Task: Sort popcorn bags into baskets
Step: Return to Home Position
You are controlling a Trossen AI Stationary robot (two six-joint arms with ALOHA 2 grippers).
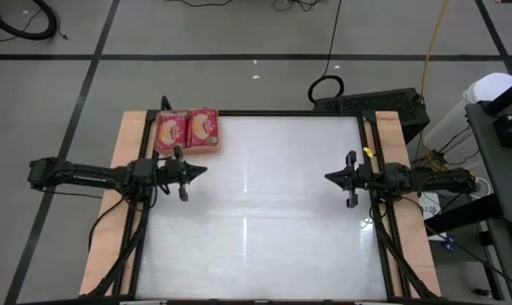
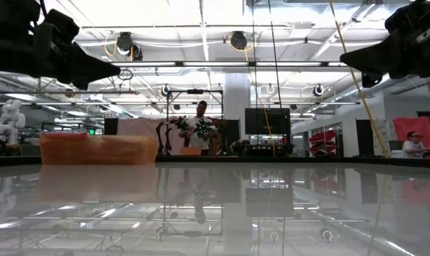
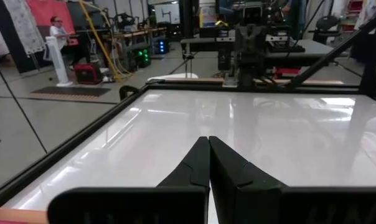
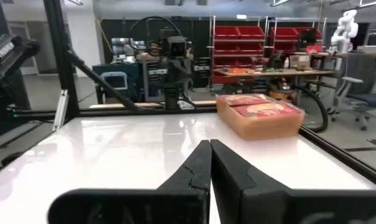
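The left gripper (image 1: 203, 171) and right gripper (image 1: 329, 177) hovered over the side edges of the white table (image 1: 264, 220), fingers pressed together on nothing. No loose packets lay between them. At the far left corner the orange basket (image 1: 188, 152) held the popcorn bags (image 1: 203, 127); sorting looked finished.

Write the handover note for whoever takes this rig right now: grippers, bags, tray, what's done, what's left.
Left gripper: shut, empty, raised over the table's left side.
Right gripper: shut, empty, raised over the right side.
Popcorn bags: in the orange tray, in the table corner near the left arm. Two show on top, side by side; any beneath are hidden.
Done: no bag shows outside the tray.
Left: nothing visible to sort; probably only parking both arms.
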